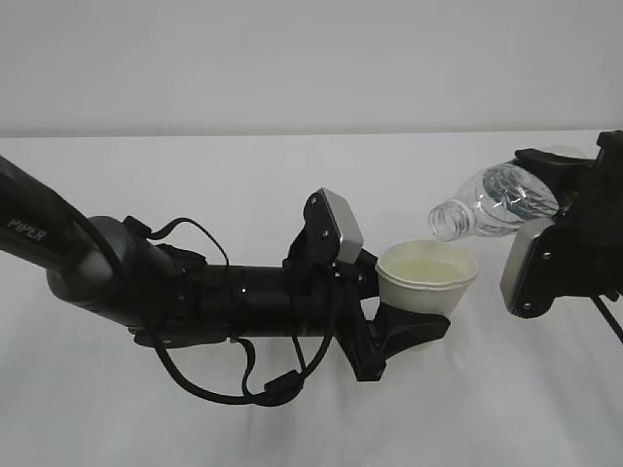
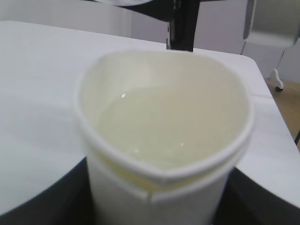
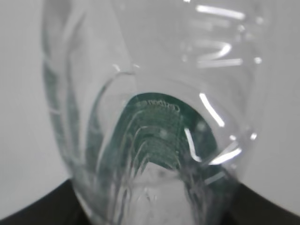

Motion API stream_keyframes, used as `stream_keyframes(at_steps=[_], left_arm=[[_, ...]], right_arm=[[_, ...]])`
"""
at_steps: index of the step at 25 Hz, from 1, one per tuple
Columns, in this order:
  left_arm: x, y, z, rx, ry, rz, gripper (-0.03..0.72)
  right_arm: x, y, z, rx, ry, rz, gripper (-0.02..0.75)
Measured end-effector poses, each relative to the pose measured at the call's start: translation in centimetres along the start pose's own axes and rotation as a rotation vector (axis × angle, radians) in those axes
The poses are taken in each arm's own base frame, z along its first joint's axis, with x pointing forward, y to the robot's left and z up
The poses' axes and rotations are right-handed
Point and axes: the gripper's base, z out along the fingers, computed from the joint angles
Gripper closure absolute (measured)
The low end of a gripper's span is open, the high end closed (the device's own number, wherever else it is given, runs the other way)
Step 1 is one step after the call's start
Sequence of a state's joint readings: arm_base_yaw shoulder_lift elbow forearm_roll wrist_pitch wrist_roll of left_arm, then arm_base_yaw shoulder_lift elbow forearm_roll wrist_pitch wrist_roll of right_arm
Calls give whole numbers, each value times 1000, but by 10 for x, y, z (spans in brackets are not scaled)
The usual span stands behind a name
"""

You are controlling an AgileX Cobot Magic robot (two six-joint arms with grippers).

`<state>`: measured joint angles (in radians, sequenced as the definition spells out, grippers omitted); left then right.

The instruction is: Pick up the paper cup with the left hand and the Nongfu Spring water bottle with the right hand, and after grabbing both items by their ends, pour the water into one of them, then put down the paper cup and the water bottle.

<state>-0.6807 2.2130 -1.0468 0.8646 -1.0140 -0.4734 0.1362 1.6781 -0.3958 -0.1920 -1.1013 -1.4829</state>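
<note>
The left hand (image 1: 404, 336) has its jaws clenched around the lower body of the paper cup (image 1: 426, 282), partly spread to the cup's width, holding it upright above the white counter (image 1: 545, 409). Just right of the cup, the right hand (image 1: 569, 209) grasps the Nongfu Spring water bottle (image 1: 492, 202) by its far end, jaws part-way spread around it, the bottle tipped nearly level with its open neck just above the cup's right rim. In the exterior view, no stream is visible between neck and cup. The left wrist view looks at a slant into the cup (image 2: 164, 136): its rim is squeezed out of round, and clear water (image 2: 168, 129) lies inside, glinting. The right wrist view gives what neither other shows: the ribbed clear wall of the bottle (image 3: 154, 117) up close, with the dark green label (image 3: 159, 136) seen through the plastic.
</note>
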Motion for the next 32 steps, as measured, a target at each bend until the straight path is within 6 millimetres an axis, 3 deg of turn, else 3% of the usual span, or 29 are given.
stream_keyframes(at_steps=[26, 32], left_arm=[[-4, 6, 0, -69, -50, -30, 237], [-5, 18, -7, -108, -59, -38, 238]], right_arm=[[3, -2, 0, 33, 31, 545, 372], [3, -2, 0, 36, 28, 717, 372]])
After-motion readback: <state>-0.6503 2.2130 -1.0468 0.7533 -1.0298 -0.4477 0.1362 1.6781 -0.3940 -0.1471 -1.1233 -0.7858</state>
